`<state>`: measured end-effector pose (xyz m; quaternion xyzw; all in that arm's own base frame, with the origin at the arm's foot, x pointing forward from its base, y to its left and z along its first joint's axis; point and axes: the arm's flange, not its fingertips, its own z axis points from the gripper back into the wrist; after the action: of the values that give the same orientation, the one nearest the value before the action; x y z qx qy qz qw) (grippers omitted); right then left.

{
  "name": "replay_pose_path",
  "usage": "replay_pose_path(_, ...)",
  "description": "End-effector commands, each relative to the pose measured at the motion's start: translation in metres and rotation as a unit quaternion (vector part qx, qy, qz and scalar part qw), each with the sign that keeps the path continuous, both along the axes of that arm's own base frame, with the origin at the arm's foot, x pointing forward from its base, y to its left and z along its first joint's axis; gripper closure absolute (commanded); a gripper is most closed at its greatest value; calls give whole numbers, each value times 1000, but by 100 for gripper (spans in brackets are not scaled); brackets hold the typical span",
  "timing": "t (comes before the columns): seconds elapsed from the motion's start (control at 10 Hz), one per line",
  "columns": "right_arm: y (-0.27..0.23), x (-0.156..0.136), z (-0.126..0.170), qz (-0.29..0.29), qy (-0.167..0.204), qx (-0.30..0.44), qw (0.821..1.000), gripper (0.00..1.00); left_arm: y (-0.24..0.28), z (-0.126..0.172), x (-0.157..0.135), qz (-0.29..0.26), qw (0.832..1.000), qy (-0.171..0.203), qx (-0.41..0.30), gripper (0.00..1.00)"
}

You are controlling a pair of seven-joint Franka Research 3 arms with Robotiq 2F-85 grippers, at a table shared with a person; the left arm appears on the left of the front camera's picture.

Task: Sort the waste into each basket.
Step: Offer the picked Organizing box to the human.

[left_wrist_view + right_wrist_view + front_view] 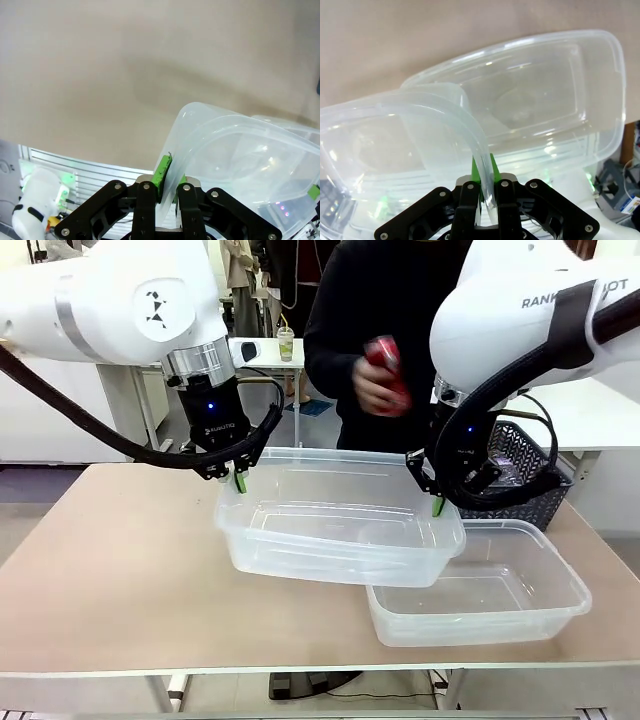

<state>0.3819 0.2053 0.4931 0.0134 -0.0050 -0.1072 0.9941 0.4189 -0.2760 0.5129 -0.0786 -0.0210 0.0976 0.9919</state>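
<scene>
A large clear tub (335, 552) hangs tilted above the table, held between both arms. My left gripper (240, 483) is shut on its left rim, and in the left wrist view the green pads (162, 174) pinch the tub's wall (235, 150). My right gripper (437, 504) is shut on the right rim, with that rim (435, 112) running down between its fingertips (484, 176). A second clear tub (560, 585) rests on the table below and to the right, and also shows beneath the held one (605, 80). Behind the tubs, a person's hand holds a crushed red can (385, 372).
A black mesh basket (525, 455) stands at the far right of the table behind my right arm. The tan tabletop (110, 560) is bare on the left and along the front edge. A cup (286, 342) stands on a white table farther back.
</scene>
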Motion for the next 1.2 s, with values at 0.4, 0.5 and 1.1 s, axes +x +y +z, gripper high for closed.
replay_pose_path(0.4, 1, -1, 2, 2, 5, -4, 1000, 95, 0, 5, 1, 13, 1000, -8, -7, 94)
replay_pose_path(0.5, 1, -1, 2, 2, 5, -4, 1000, 95, 0, 5, 1, 13, 1000, -8, -7, 94)
replay_pose_path(1.1, 1, -1, 2, 2, 5, -4, 1000, 95, 0, 5, 1, 13, 1000, -8, -7, 94)
